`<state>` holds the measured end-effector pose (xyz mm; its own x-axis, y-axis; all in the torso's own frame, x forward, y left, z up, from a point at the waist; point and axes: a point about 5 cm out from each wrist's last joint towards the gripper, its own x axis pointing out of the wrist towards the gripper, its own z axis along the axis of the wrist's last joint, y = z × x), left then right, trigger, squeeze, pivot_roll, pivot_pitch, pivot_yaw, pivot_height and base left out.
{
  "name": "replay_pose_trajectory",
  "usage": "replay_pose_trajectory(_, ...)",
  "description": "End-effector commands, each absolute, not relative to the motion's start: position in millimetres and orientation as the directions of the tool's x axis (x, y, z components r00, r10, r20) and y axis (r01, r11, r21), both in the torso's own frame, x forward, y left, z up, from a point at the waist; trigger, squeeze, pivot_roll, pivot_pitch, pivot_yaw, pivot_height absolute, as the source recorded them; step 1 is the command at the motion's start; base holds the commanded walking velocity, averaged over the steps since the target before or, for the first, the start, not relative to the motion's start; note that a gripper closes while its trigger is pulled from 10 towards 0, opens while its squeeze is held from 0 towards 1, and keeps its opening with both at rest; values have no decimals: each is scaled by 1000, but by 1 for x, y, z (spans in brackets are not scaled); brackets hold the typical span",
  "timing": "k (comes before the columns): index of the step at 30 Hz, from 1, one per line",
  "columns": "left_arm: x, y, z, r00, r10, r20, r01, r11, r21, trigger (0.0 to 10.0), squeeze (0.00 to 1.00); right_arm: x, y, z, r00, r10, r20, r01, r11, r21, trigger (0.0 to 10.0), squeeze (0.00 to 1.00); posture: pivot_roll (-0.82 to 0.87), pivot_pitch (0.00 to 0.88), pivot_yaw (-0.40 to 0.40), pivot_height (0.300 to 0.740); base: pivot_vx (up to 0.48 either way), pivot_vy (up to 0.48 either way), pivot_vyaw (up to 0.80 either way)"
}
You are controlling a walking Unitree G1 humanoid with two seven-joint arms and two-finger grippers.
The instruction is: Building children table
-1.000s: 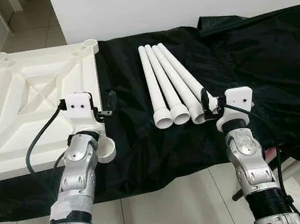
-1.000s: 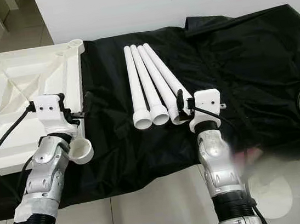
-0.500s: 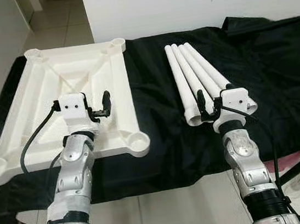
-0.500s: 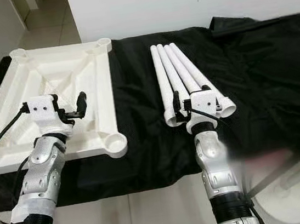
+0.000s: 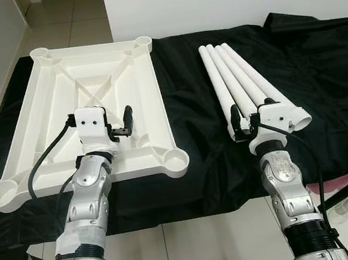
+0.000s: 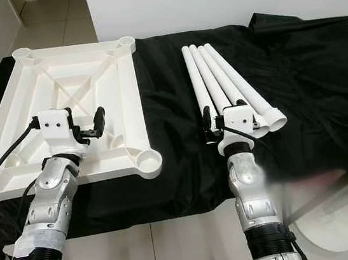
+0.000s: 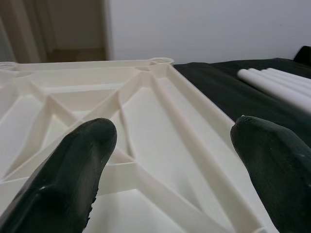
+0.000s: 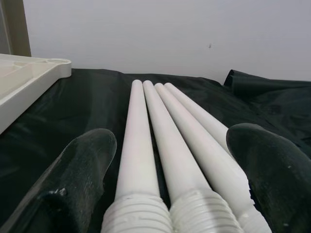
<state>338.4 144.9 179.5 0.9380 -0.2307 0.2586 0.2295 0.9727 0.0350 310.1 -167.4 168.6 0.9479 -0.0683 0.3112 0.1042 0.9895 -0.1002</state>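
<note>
Left eye view: four long white plastic table legs (image 5: 235,83) are laid side by side on a black cloth-covered table (image 5: 321,78), touching along their lengths. Their long axes run away from the robot, leaning slightly to its left at the far end; the threaded, flared ends point toward the robot. A white square plastic tabletop (image 5: 88,109) is laid upside down on the left part of the cloth, ribbed underside up, with a round leg socket at each corner.

The left gripper (image 7: 170,160) is held low over the near part of the tabletop, forearm raised from below, fingers spread wide and holding nothing. The right gripper (image 8: 165,170) is held at the near ends of the legs, fingers spread wide, with the rightmost leg's threaded end lying outside them, to the right; contact cannot be told.
</note>
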Motion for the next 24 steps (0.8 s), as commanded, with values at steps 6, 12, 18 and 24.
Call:
replay_pose_trajectory(6,337,138,178,926,-291,239,291,956,33,10000,0,311,-168,164,956,-56,286,87,992,-94,10000,0,-70,92,-7,740,0,0,0)
replay_pose_trajectory(12,328,122,178,854,-474,213,478,878,38,10000,0,321,-165,163,968,9,252,20,994,-111,10000,0,-64,98,-3,740,0,0,0)
replay_pose_trajectory(18,326,118,182,831,-520,198,524,851,36,10000,0,332,-162,157,981,68,184,-49,993,-105,10000,0,-64,99,1,740,0,0,0)
replay_pose_trajectory(24,328,117,192,822,-534,199,535,843,56,10000,0,346,-151,144,984,152,93,-146,987,-70,10000,0,-62,97,1,740,0,0,0)
